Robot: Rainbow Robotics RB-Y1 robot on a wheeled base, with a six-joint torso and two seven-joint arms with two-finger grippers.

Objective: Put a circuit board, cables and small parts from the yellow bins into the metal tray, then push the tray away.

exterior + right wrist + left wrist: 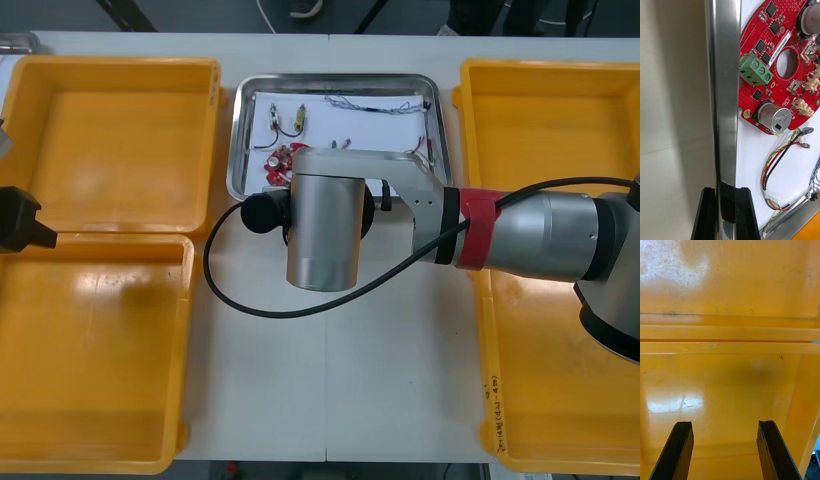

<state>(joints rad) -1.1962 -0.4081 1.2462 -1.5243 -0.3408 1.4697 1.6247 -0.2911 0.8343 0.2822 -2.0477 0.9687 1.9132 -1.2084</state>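
Light counter [330, 400] carries four yellow bins [110, 130], all looking empty, so loading seems done. At the upper middle of the frame, the tray [238, 140] holds the board [280, 165], cables [370, 103] and small parts [299, 120]. Only the push is left, I'd say: the right pincer [726, 210] is clamped narrowly on the tray's near rim. At the left edge, the left pincer [724, 427] hangs wide over the bins.

Red circuit board [780, 88], yellow bins [130, 120]
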